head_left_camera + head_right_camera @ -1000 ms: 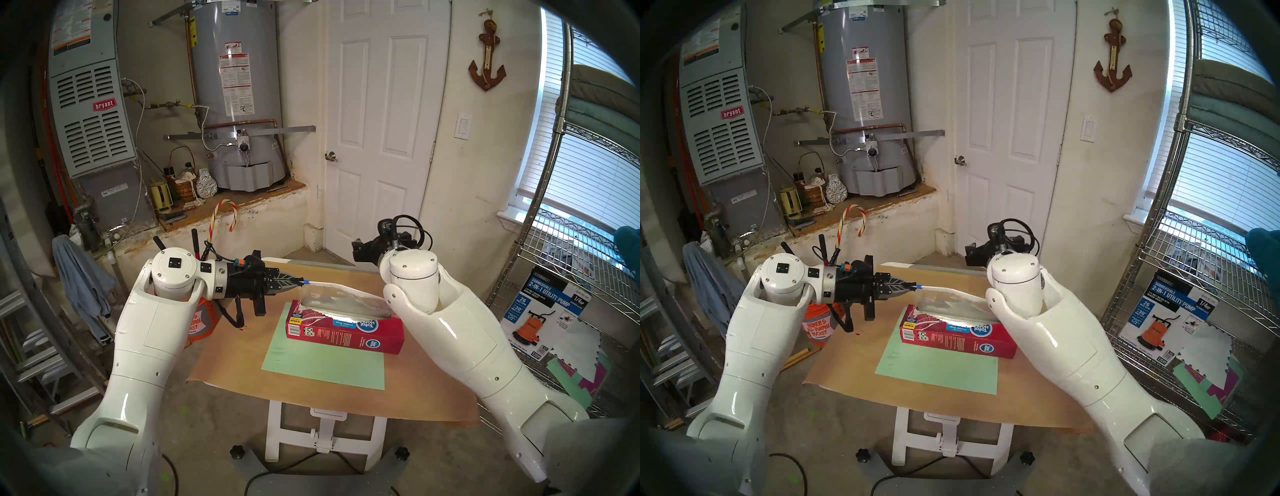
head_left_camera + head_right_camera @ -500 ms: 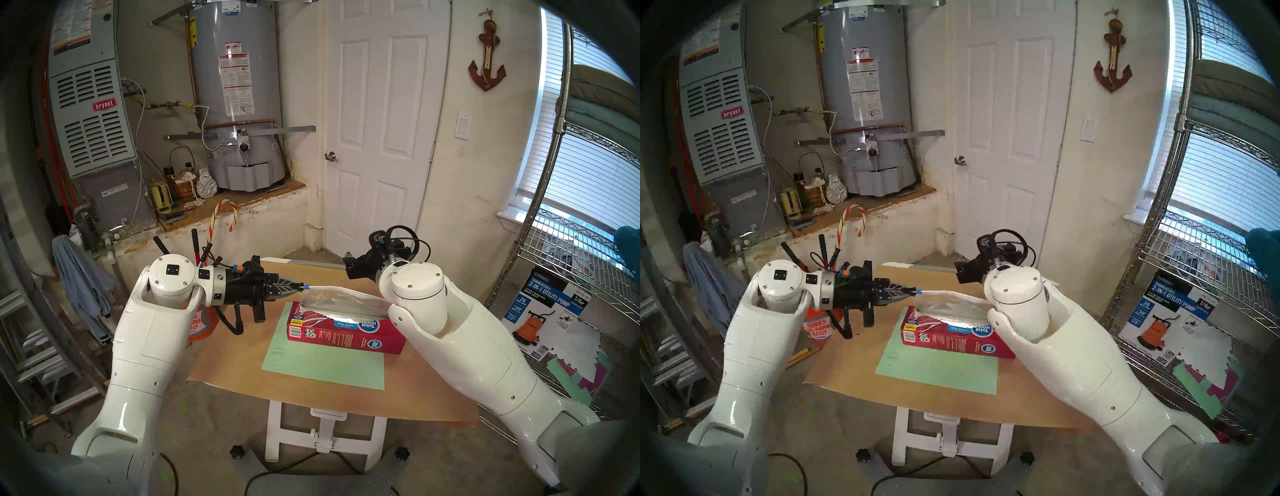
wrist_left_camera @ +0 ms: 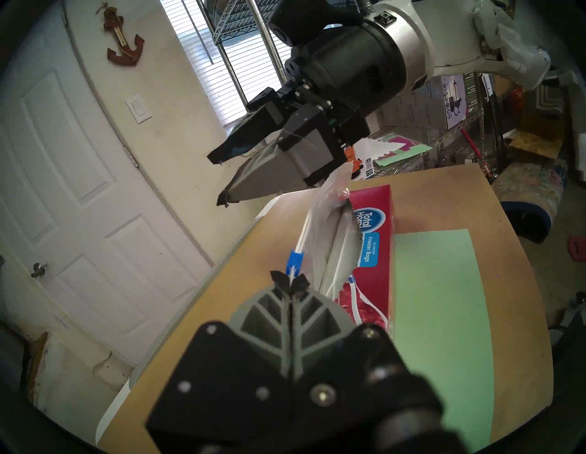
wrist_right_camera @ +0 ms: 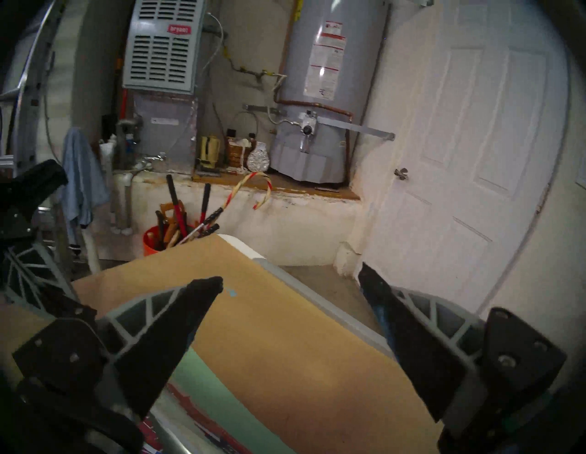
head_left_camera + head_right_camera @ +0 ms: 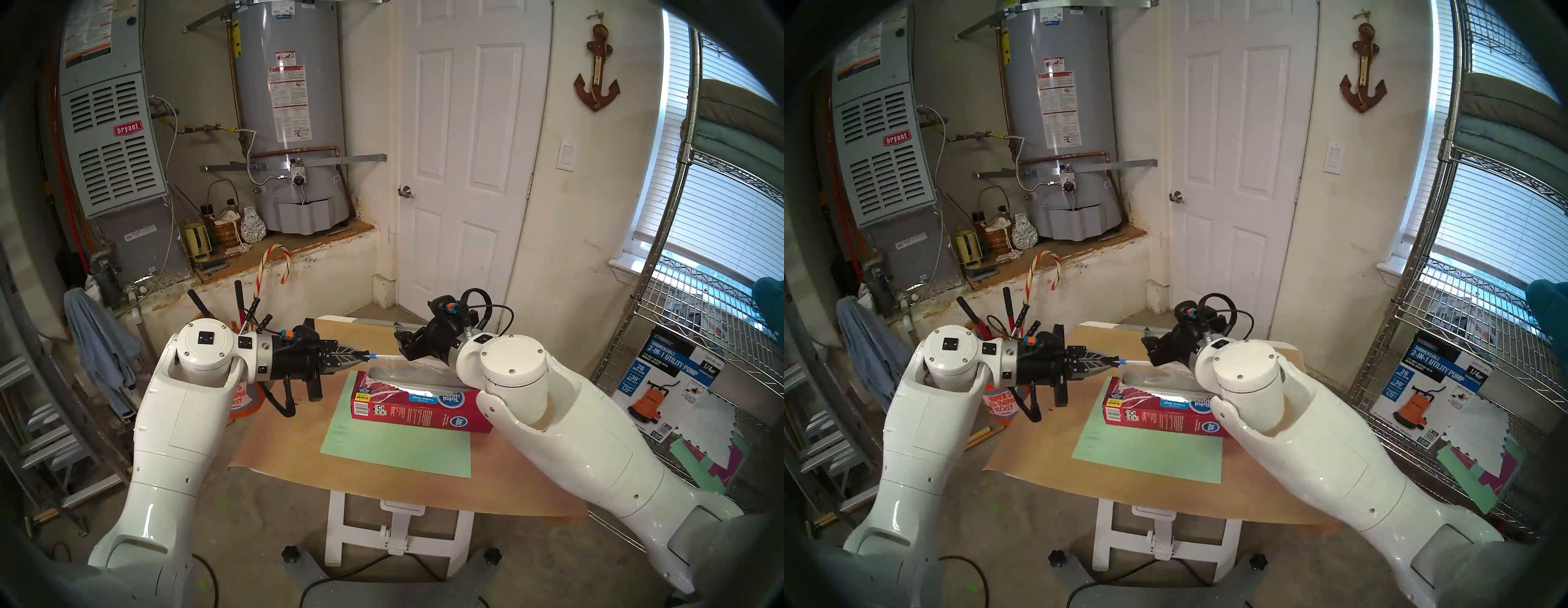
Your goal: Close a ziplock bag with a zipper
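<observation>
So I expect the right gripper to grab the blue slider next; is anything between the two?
Nothing visible stands between them. The right gripper hangs open above the ziplock bag, with only air down to the zipper. The left gripper, shut on the bag's strip end, sits just behind the slider, so room there is tight.

Right gripper [image 5: 399, 339] swings leftward from table's far edge, now above ziplock bag [image 5: 418, 373], near zipper [image 5: 373, 356]; left arm drifts slightly left.
</observation>
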